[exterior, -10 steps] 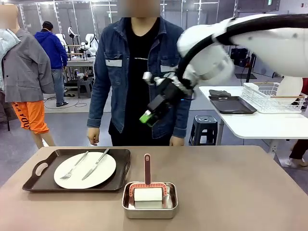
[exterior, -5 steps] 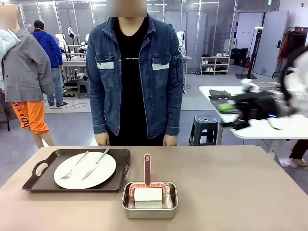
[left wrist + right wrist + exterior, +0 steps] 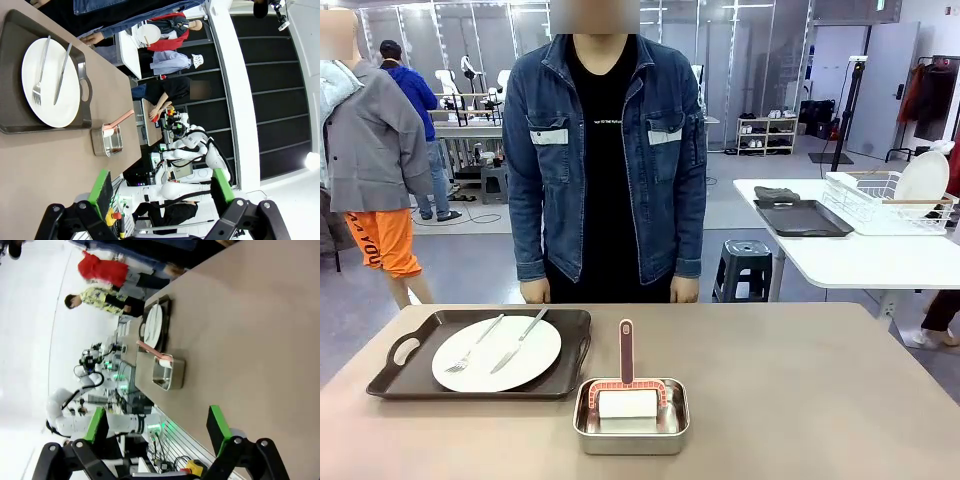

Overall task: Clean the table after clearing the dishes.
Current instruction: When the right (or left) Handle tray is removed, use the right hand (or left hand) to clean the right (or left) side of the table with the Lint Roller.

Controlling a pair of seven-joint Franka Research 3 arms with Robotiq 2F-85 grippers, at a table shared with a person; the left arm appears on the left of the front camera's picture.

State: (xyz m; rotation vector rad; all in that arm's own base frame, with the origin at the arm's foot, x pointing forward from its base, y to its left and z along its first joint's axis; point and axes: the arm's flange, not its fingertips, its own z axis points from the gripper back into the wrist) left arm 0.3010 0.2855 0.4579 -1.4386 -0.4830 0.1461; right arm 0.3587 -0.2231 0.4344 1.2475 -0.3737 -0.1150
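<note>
The tan table (image 3: 800, 400) holds a dark brown handled tray (image 3: 570, 325) at its left. On the tray lies a white plate (image 3: 535, 355) with a fork (image 3: 478, 345) and a knife (image 3: 518, 342). My left gripper (image 3: 161, 187) hangs open and empty above the table (image 3: 50, 165), well away from the tray (image 3: 15, 120) and plate (image 3: 55, 107). High over the table's other end (image 3: 250, 330), my right gripper (image 3: 156, 427) is open too, with the plate (image 3: 154, 325) far off.
A steel pan (image 3: 631, 440) with a pink-handled cleaning pad (image 3: 626, 350) stands at the front middle, also in the wrist views (image 3: 100, 145) (image 3: 170, 375). A person in a denim jacket (image 3: 605, 150) stands at the far edge, hands down. A white side table (image 3: 860, 260) is at the right.
My right arm swung from in front of the person off to the right and out of the front view. The tray, plate and pan have not moved.
</note>
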